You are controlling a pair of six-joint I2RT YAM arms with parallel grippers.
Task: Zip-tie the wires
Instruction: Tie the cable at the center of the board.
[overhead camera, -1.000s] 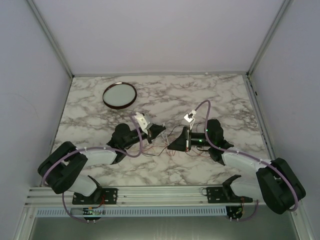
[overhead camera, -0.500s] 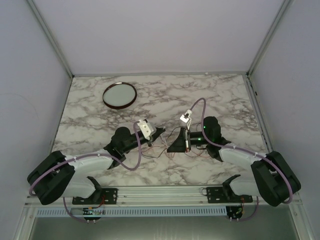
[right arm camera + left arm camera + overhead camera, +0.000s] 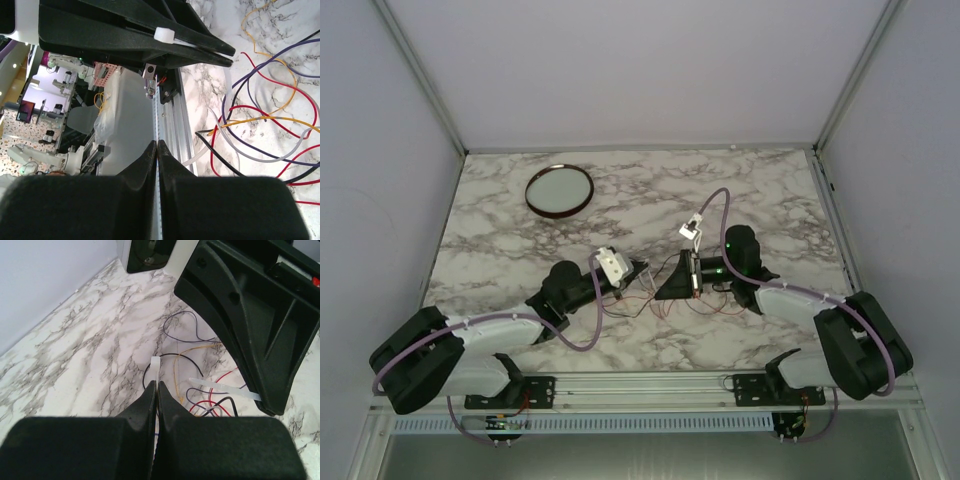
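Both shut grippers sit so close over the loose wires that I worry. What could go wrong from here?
The left gripper pinches the zip tie just below its head, so it could slip out. The wires sprawl in wide loops; some may stay outside the tie. The right gripper sits close, so fingers might collide.

Two arms (image 3: 505,325), one dish (image 3: 559,190), one tangle of wires (image 3: 200,400), one zip tie (image 3: 155,369) (seemingly).

— Where could a hand pass?
— Across the far right of the table (image 3: 770,190), or along the near strip between the two arms.
— What blocks the way?
— The dish (image 3: 559,190), far left. Mid-table, the left gripper (image 3: 640,268) and right gripper (image 3: 665,290) crowd together over the wires (image 3: 710,303). The left one pinches a zip tie (image 3: 155,367) that pokes into the gap.
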